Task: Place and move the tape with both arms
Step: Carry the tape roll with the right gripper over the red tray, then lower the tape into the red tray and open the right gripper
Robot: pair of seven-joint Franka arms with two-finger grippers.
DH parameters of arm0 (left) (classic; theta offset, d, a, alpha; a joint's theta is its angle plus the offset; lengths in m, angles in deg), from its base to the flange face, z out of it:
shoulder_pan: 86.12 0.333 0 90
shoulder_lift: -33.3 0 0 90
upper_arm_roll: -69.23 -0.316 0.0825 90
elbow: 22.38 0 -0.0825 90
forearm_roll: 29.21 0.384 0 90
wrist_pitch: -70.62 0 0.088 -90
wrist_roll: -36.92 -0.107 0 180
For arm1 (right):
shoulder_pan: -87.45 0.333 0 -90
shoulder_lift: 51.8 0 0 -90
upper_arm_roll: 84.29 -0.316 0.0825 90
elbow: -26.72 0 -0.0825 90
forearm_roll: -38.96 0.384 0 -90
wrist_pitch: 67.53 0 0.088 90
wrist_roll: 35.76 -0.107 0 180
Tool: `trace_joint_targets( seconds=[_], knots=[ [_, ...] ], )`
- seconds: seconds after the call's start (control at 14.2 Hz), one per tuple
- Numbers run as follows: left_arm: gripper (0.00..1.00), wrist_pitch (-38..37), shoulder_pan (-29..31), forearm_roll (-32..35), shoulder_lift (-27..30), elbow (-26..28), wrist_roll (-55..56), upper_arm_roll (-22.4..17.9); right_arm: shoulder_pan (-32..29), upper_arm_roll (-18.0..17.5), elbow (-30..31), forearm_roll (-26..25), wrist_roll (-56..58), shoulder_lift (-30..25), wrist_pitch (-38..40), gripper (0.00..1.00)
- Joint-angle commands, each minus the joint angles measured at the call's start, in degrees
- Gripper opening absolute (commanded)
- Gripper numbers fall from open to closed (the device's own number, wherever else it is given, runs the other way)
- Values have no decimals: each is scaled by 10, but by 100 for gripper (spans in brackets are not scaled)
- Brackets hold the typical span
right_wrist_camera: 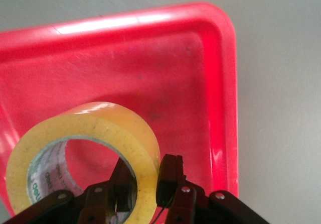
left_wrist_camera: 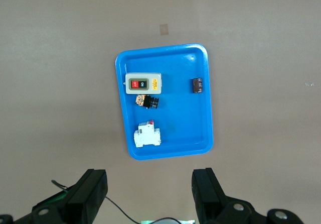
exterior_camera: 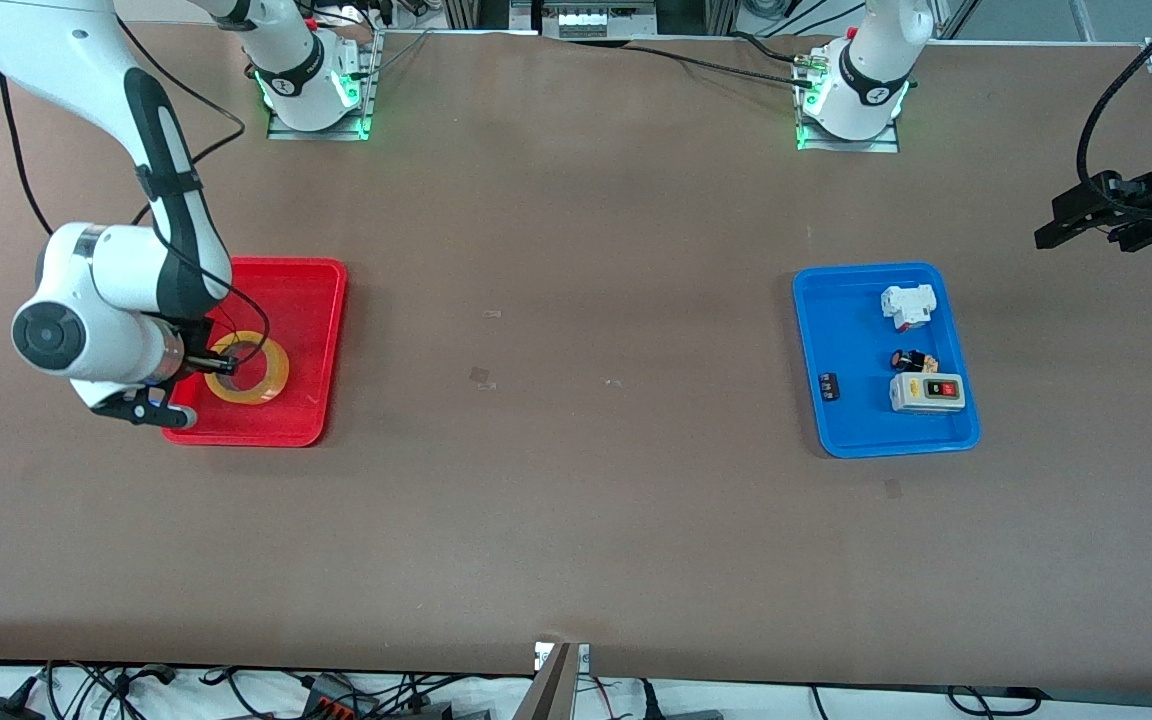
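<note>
Brown table point(exterior_camera: 576, 500): translucent yellowish tape roll point(exterior_camera: 254, 378) above red plastic tray point(exterior_camera: 321, 300), 9 o'clock. Right gripper point(right_wrist_camera: 145, 181) fingers pinch roll wall; place step, release likely next. Left gripper point(left_wrist_camera: 150, 194) wide, waiting above table beside blue tray point(left_wrist_camera: 208, 108).

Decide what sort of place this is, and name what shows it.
Probably a robotics lab: two arms bolted to one brown table, the right hand shut on tape above a red tray, cables along the edge.
</note>
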Motion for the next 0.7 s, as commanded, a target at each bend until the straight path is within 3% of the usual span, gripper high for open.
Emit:
trace_joint_targets(
  seconds=[0.0,0.28,0.56,0.63],
  knots=[
    [100,-9,2,-3,2,-7,4,3,-7,-9,103,-5,3,-75,-53,0],
    [100,-12,2,-3,2,-6,2,4,-7,-9,174,-6,3,-91,-150,0],
    [100,-19,2,-3,2,-8,2,2,-7,-10,175,-6,3,-74,-176,1],
    [100,-20,2,-3,3,-8,2,2,-9,-10,175,-6,4,-71,-176,5]
  ],
)
